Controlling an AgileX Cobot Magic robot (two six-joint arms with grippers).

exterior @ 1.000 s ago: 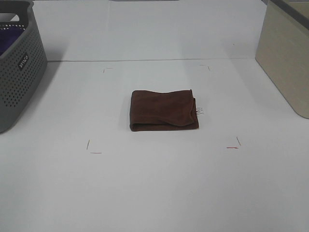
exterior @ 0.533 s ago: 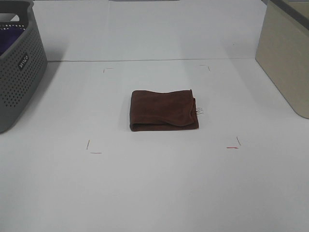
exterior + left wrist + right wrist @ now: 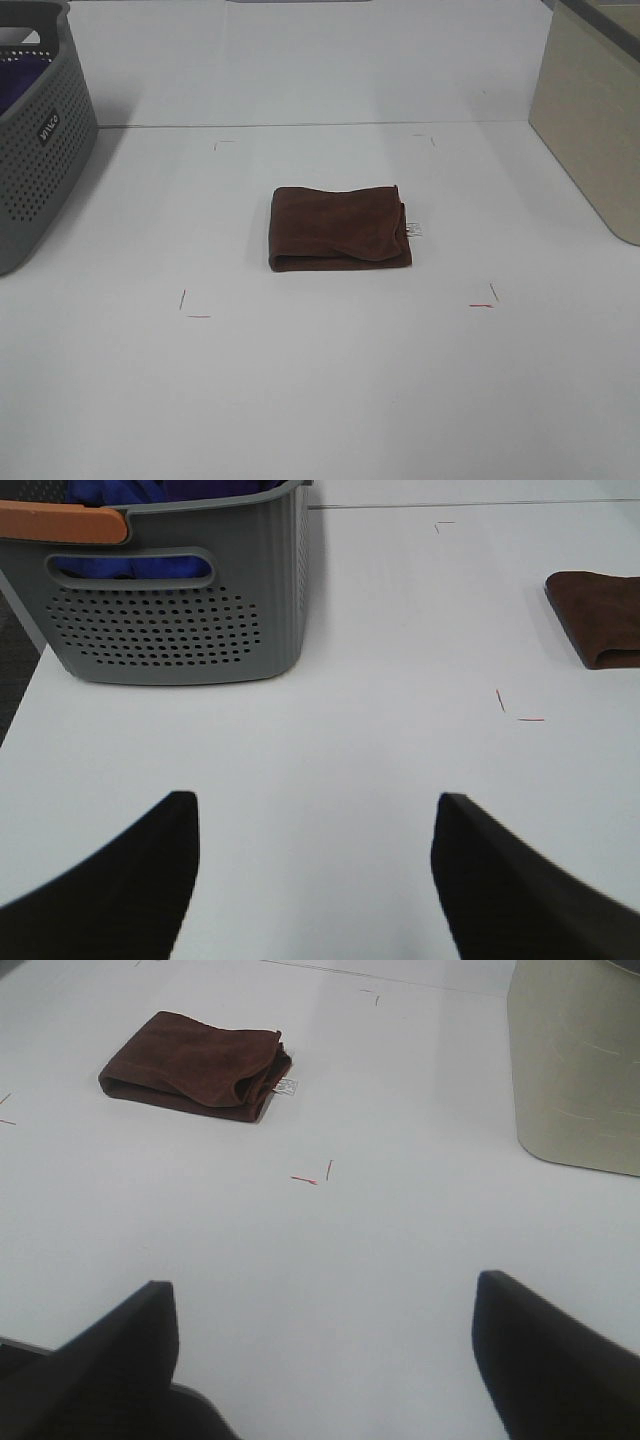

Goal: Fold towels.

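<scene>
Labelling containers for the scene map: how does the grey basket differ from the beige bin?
The grey basket stands at the table's left edge; the beige bin stands at the right edge.
The grey basket's wall is perforated with small holes and has a handle cutout; the beige bin's wall is plain and solid.
The grey basket holds purple cloth; the beige bin's inside is out of view.
Both sit upright on the white table, apart from the folded brown towel.

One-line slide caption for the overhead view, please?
Folded brown towel lies centered on white table, grey basket left, beige bin right.
</scene>
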